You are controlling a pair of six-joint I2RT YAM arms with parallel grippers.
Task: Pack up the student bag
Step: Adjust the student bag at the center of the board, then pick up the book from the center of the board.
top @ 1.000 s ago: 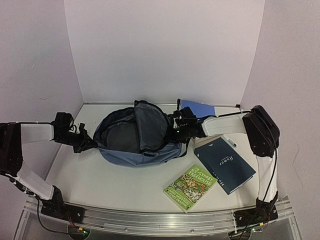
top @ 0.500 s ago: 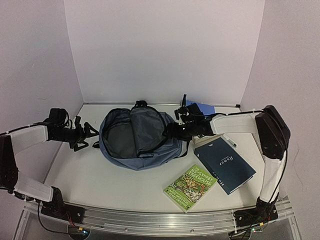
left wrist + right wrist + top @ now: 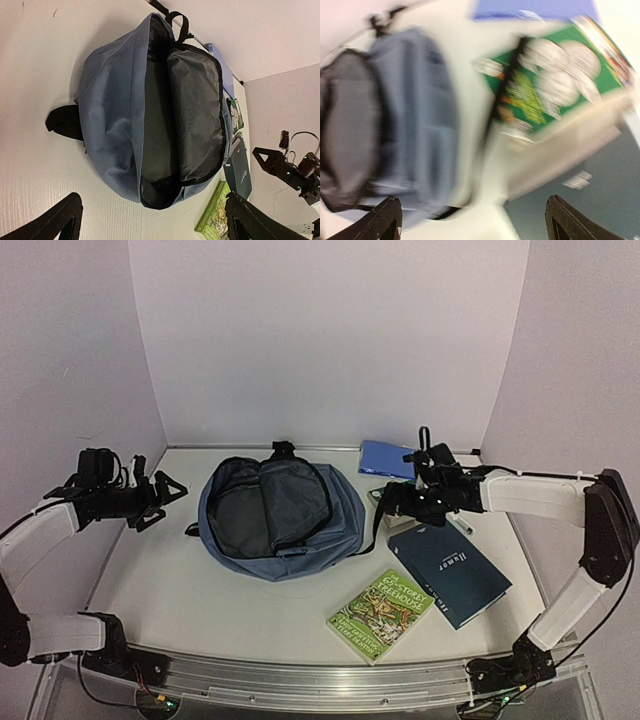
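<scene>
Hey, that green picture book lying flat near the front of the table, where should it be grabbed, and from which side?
Probably across its two long edges, coming down from above. The green book lies flat on the table, and both long edges look free, while its far short end sits close against the dark blue book.

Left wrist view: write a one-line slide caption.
Slate-blue backpack lies unzipped on the white table, dark lining exposed, green book beside it.

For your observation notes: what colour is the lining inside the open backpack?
The lining is dark grey; the left wrist view shows it best.
</scene>
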